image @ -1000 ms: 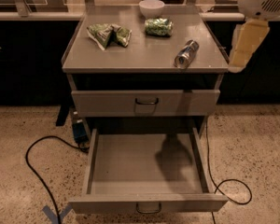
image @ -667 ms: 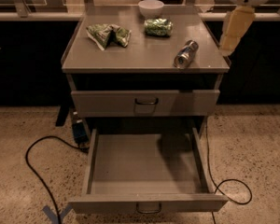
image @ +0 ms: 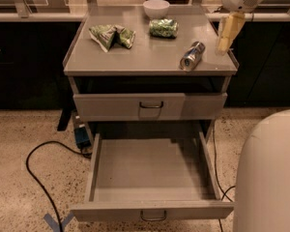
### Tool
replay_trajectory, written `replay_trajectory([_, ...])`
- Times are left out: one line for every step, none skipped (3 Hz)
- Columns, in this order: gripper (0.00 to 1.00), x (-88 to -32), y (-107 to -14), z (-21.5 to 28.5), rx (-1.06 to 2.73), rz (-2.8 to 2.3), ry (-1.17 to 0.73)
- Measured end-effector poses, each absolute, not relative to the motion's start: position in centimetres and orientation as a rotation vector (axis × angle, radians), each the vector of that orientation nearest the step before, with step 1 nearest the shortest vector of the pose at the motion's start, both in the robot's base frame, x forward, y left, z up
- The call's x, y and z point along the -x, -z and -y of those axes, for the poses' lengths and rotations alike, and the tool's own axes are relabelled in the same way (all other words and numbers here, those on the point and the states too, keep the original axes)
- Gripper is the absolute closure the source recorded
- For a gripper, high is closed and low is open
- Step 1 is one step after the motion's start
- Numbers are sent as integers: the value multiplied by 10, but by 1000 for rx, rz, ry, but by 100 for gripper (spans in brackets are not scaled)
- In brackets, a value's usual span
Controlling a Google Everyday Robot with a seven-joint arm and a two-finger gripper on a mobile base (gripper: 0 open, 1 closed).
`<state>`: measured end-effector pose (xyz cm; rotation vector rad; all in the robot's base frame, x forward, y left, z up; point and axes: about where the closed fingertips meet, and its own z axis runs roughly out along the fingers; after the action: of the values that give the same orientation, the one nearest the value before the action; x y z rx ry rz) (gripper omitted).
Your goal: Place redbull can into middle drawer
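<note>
Redbull can [image: 192, 56] lies sideways on the counter [image: 140, 59], gripper [image: 224, 34] near its right, empty, whether open or closed unclear. Middle drawer [image: 150, 170] stands open

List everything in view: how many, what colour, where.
slim silver-and-blue metal can: one, silver and blue, on its side, right of cabinet top
stubby green patterned can: one, green, rear of top
crumpled green packets: apparently two, green, left of top
round white bowl: one, white, rear edge of top
grey metal cabinet: one, grey, centre
closed grey drawer: one, grey, under the top
open grey metal drawer: one, grey, lowest, pulled out
black cable: one, black, floor left
gripper: one, pale yellow, above the top's right edge, right of the can
white robot body: one, white, bottom right
</note>
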<state>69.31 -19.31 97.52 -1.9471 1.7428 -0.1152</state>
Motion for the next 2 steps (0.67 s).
replay_trajectory([0, -693, -975, 193, 1947, -1742, 115])
replay_trajectory([0, -704, -978, 195, 1976, -1648, 162])
